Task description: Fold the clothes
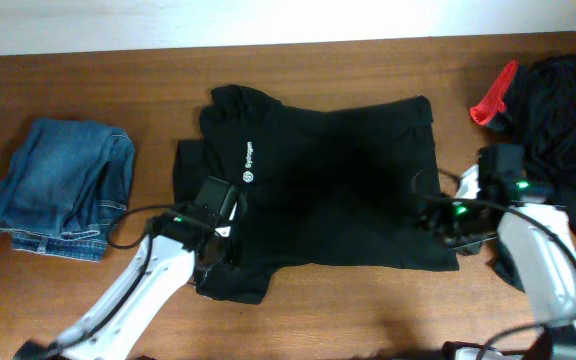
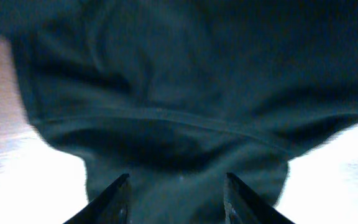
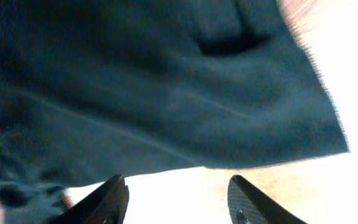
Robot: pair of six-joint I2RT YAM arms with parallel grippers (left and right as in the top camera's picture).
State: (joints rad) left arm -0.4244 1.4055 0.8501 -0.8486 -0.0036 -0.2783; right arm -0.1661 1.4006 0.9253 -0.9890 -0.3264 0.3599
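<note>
overhead view of a brown wooden table. a large black short-sleeved shirt lies spread across the middle of it, mostly flat. its collar is toward the left, and a small white logo with lettering sits on the chest. one sleeve points to the far edge and the other to the near edge, where the cloth is bunched.

the left gripper sits over that near sleeve area, just beside the logo. in the left wrist view its two dark fingers stand wide apart, holding nothing. wrinkled black fabric with a stitched seam fills the space ahead of and between them (the picture is soft, so finer detail is lost).

the right gripper is at the shirt's hem on the right side. in the right wrist view its fingers are likewise spread apart and empty, over bare wood. the hem's edge and corner lie just beyond the tips.

a folded pair of blue jeans lies at the left end of the table, well apart from the shirt. at the far right a heap of more black clothes rests beside a red item that i cannot identify
</note>
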